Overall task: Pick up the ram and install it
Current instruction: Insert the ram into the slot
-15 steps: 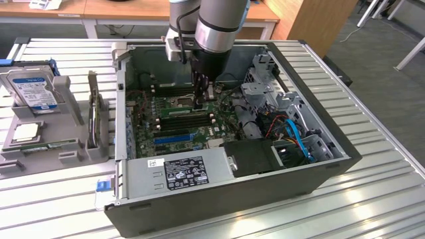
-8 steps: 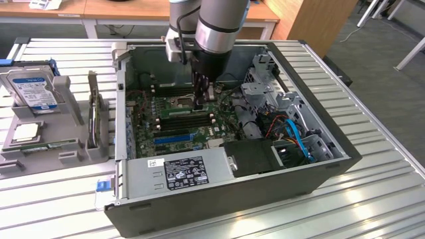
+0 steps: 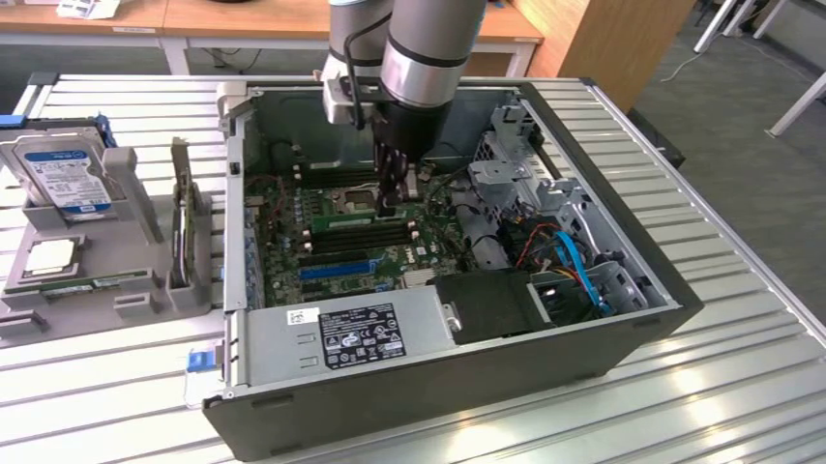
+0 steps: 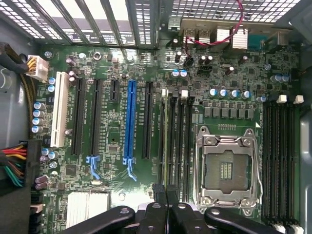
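Hanging inside the case point(image 3: 452, 387), gripper point(image 3: 395, 196) closed at the ram's point(image 3: 355, 220) end; wrist view: ram edge-on, slotted.

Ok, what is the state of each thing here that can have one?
claw: shut, tips at the ram.
the ram: standing in a motherboard slot.
computer case: side open.
CPU socket: empty.
blue slot: empty.
hard drive: upright in its grey stand.
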